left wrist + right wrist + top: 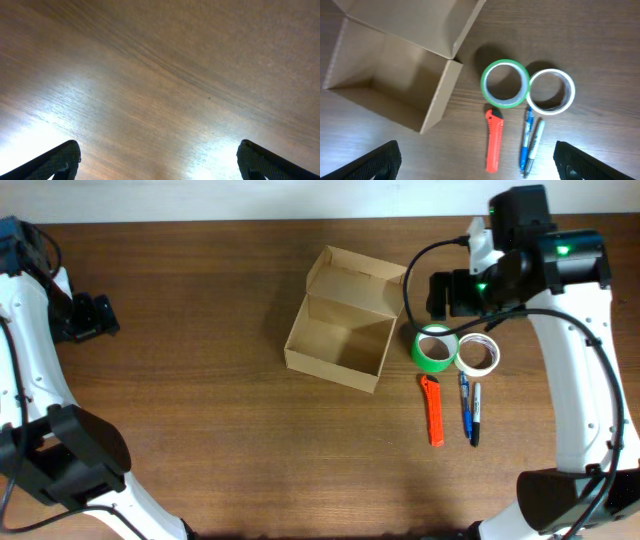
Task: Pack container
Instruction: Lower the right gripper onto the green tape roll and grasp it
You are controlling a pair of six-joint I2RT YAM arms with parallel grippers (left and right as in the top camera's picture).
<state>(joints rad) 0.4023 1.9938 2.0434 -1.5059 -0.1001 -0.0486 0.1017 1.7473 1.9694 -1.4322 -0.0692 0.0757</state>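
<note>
The container [340,320] sits on the desk [200,430] a little right of the middle, turned at a slight angle to the desk's edge. Its hinged flap is up on the far side, so its mouth faces upward. From the right wrist its near corner and inner walls [390,75] show plainly.

Just to its right lie two tape rolls flat on the desk and touching each other: a green roll [433,364] nearer the container and a white roll [478,370] beyond it. Below them, side by side and pointing toward the near edge, lie an orange utility knife [433,412], a blue pen [465,408] and a dark marker [474,415]. The pen and the marker lie close against each other, and the knife lies a little apart to their left.

The right tool [440,292] hangs above the rolls, at the container's far right corner. Its fingers are spread wide and hold nothing [476,150].

The left tool [88,317] is well away at the desk's far left, over bare wood. Its fingers also stand wide apart, with nothing between them [159,150].
</note>
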